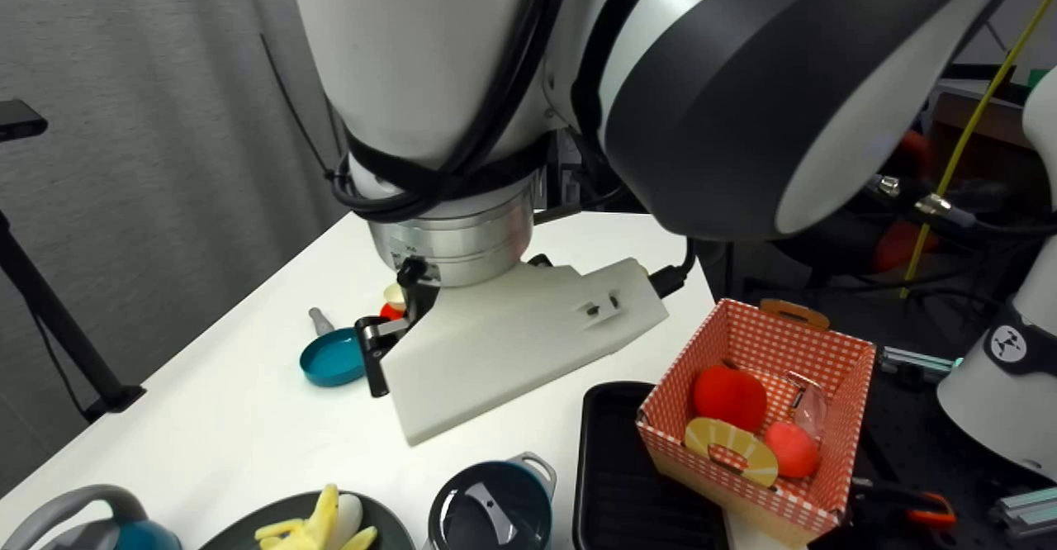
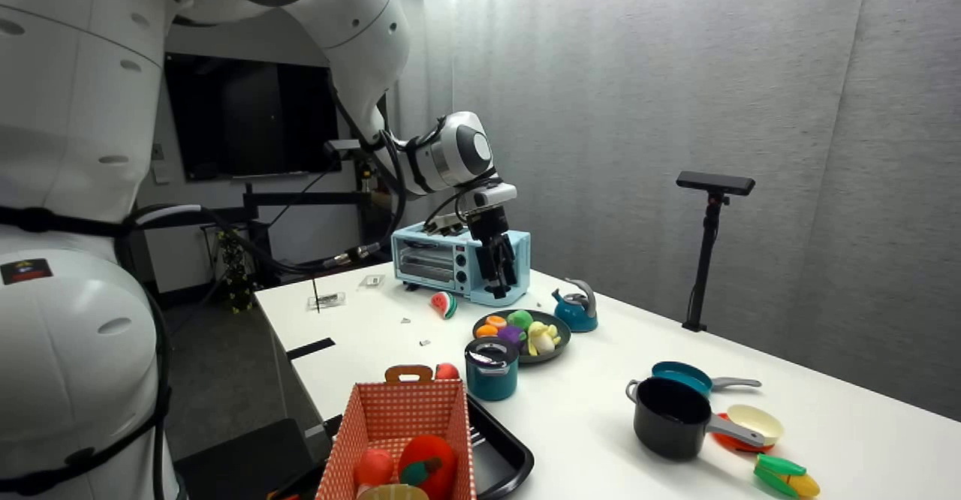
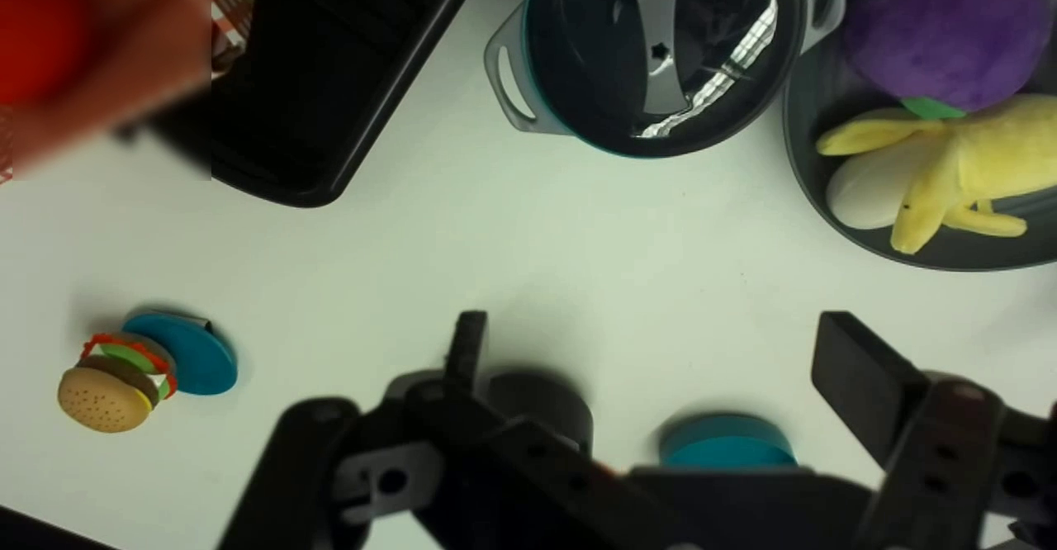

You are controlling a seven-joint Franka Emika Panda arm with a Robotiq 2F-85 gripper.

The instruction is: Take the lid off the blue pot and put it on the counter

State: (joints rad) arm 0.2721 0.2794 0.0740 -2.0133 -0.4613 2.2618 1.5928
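The blue pot [image 2: 492, 385] stands upright on the white counter [image 2: 593, 410]. The lid [image 2: 478, 351] rests on the pot; it looks dark and glassy with a grey strip handle. In an exterior view the lid [image 1: 466, 513] is partly cut off by the lower edge. In the wrist view the lid [image 3: 590, 54] is at top centre, with a grey pot handle beside it. My gripper [image 3: 652, 331] is open and empty, with the lid off beyond its fingertips. In an exterior view my gripper [image 2: 501, 290] is raised above the counter, apart from the pot.
A dark plate of toy food [image 2: 559, 346] is beside the pot. A black tray [image 1: 607, 467] and a red-checkered basket [image 1: 850, 385] lie on its other side. A kettle [image 2: 574, 316], toaster oven [image 2: 518, 260], black pot [image 2: 661, 432] and teal pan [image 1: 330, 360] stand around.
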